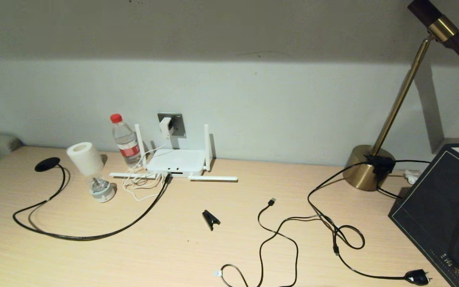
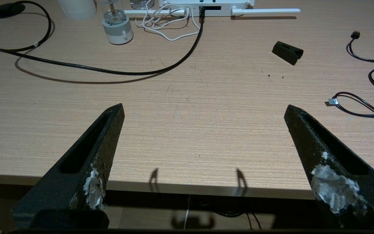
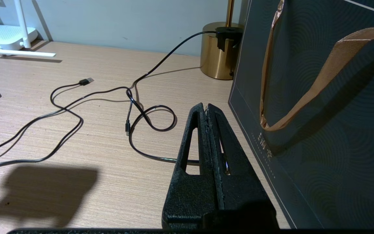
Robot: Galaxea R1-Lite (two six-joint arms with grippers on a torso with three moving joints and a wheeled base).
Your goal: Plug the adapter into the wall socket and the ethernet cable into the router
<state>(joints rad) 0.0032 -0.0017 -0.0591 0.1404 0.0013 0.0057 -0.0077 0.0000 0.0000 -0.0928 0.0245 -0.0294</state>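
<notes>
Head view showed the adapter (image 1: pixel 166 126) seated in the wall socket (image 1: pixel 175 122) on the wall behind the table (image 1: pixel 213 247), its thin white cord (image 1: pixel 142 186) falling in loops beside the router (image 1: pixel 177 162). That router sat against the wall with two antennas upright and two lying flat, and the ethernet cable (image 1: pixel 94 235) ran from its front edge in a wide curve leftward to a round black end (image 1: pixel 47 164). A water bottle (image 1: pixel 126 140), a paper roll (image 1: pixel 84 158) and a small black clip (image 1: pixel 210 219) stood or lay nearby; neither arm appeared there. Left wrist view showed the left pincer (image 2: pixel 203 109) spread wide and empty over the near edge of the table, well apart from the router (image 2: pixel 206 4) at the far side, where the ethernet cable (image 2: pixel 125 72) met a port on its front edge. Right wrist view showed the right pincer (image 3: pixel 206 109) pressed together on nothing, just beside a dark paper bag (image 3: pixel 320 130), with a thin USB cable (image 3: pixel 70 97) and a lamp cord (image 3: pixel 151 117) on the table ahead of it and the router (image 3: pixel 5 34) well apart at the far corner.
</notes>
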